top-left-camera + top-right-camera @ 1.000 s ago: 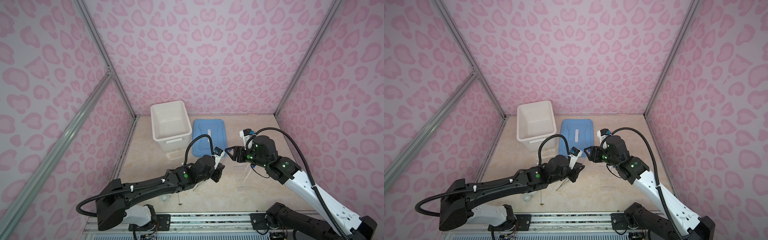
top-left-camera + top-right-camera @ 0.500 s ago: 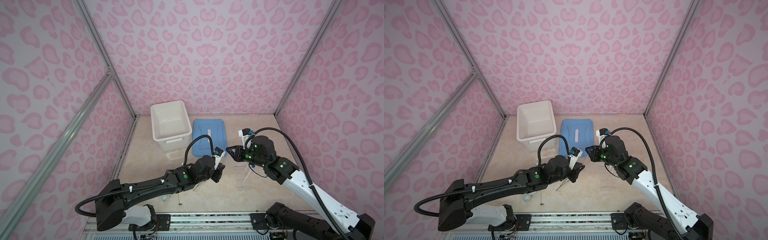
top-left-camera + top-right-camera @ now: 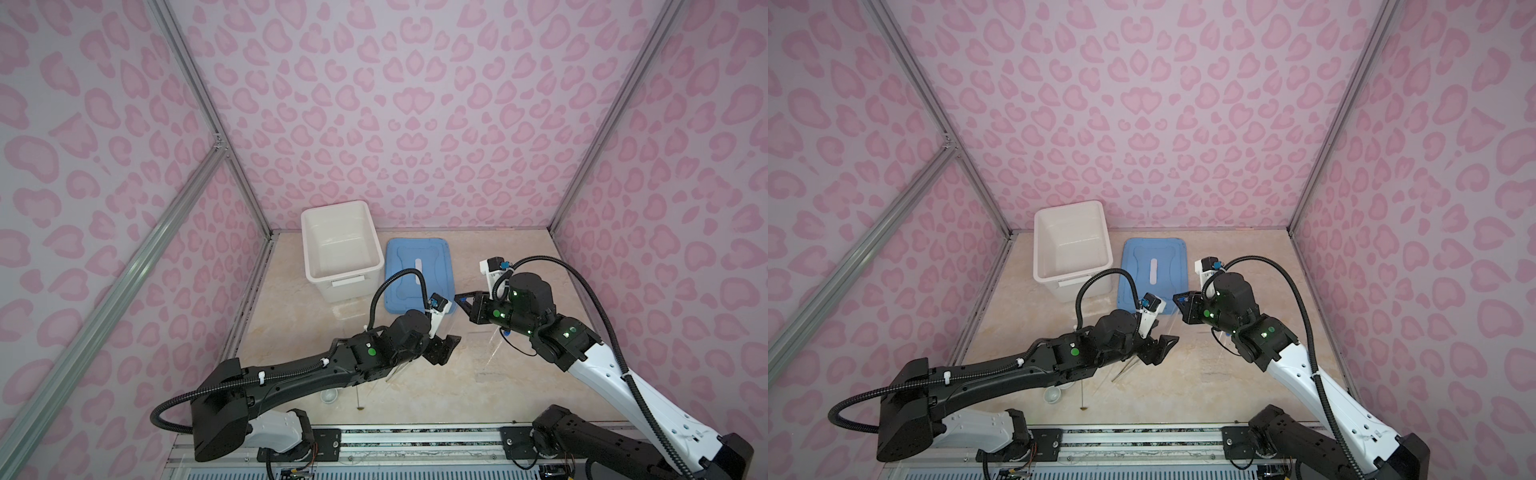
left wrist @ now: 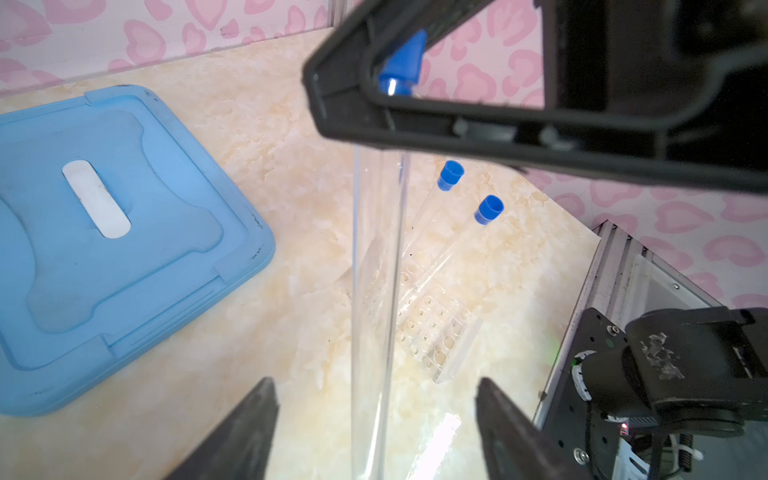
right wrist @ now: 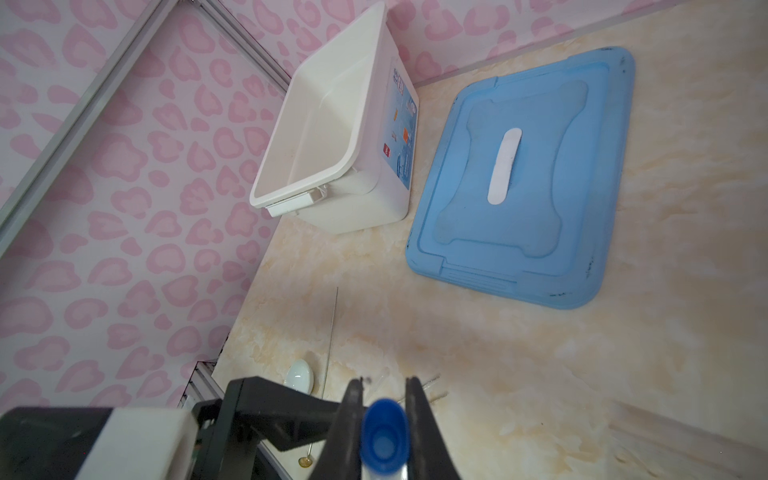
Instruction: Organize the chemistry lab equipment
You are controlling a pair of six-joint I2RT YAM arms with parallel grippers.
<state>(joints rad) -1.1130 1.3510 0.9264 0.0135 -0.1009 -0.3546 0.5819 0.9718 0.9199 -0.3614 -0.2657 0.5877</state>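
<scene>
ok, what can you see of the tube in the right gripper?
The tube is long, thin, clear, glass or plastic, with a blue cap on one end. The right gripper is shut on it at the cap end. Its body runs through the open left gripper without touching it. Its other end is out of view.

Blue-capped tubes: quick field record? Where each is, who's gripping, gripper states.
held tube: cap end clamped by right gripper; body passes between the open jaws of left gripper, untouched
right gripper: shut on held tube
left gripper: open
other tubes: two, standing in clear rack on the table
background: white bin beside blue lid, at the back
</scene>
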